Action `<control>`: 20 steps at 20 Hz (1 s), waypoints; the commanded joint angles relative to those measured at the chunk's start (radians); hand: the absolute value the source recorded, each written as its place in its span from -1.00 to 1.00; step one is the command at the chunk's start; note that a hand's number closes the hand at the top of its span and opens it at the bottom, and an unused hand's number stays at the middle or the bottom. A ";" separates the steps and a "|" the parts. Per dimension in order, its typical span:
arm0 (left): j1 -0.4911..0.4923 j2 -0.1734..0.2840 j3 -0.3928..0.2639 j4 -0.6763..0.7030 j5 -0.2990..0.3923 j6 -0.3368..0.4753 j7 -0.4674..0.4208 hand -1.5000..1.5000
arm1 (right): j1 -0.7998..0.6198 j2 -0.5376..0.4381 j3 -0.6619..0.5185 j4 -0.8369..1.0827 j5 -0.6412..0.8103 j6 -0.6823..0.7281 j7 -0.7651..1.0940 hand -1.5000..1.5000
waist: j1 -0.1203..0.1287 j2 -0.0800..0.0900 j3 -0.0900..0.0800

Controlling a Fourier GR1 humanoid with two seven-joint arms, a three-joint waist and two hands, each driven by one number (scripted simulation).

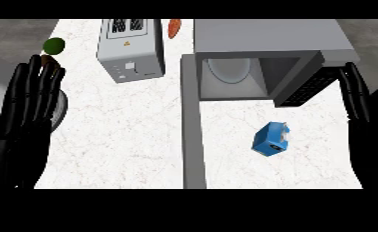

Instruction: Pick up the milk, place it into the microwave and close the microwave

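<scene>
From the head view, the small blue milk carton [272,138] lies tilted on the white marble counter [125,136], in front of the open grey microwave [266,43] and well apart from both hands. It has not been picked up, so the first step of the task remains. The microwave's cavity faces the robot, with a pale round glass turntable [230,70] visible inside. Its long grey door [191,121] swings out toward the viewer at the left of the carton, leaving the way into the cavity free from the right.

The right hand [357,96] stands at the view's right edge beside the microwave's dark side panel, fingers straight and upright, holding nothing. It is the nearer hand to the carton, so it is likely the one to reach. The left hand [29,101] rests at the left edge, fingers likewise straight and empty.

Beyond, a boxy silver toaster [131,48], a green round fruit [54,45] and an orange carrot-like vegetable [174,28] sit clear of the work.
</scene>
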State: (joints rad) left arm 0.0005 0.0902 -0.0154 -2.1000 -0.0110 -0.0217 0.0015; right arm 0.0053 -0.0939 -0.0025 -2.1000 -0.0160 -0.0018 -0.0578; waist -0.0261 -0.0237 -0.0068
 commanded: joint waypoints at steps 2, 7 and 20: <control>-0.041 0.031 0.077 0.013 0.055 -0.024 0.010 -1.00 | 0.109 0.068 0.087 -0.106 0.108 -0.068 0.010 -1.00 | 0.021 0.022 0.006; -0.008 -0.027 0.063 -0.015 0.166 -0.005 0.140 -1.00 | -0.028 0.093 0.313 -0.058 0.104 -0.224 0.233 -1.00 | 0.049 0.023 0.005; 0.204 -0.003 0.166 -0.090 0.282 -0.126 0.074 -1.00 | -0.057 0.094 0.557 -0.016 0.323 -0.512 0.282 -1.00 | 0.029 0.023 0.007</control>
State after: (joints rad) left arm 0.1815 0.0879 0.1358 -2.1882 0.2534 -0.1233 0.0816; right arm -0.0743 -0.0011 0.5591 -2.1497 0.2705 -0.4924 0.2571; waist 0.0066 -0.0022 -0.0009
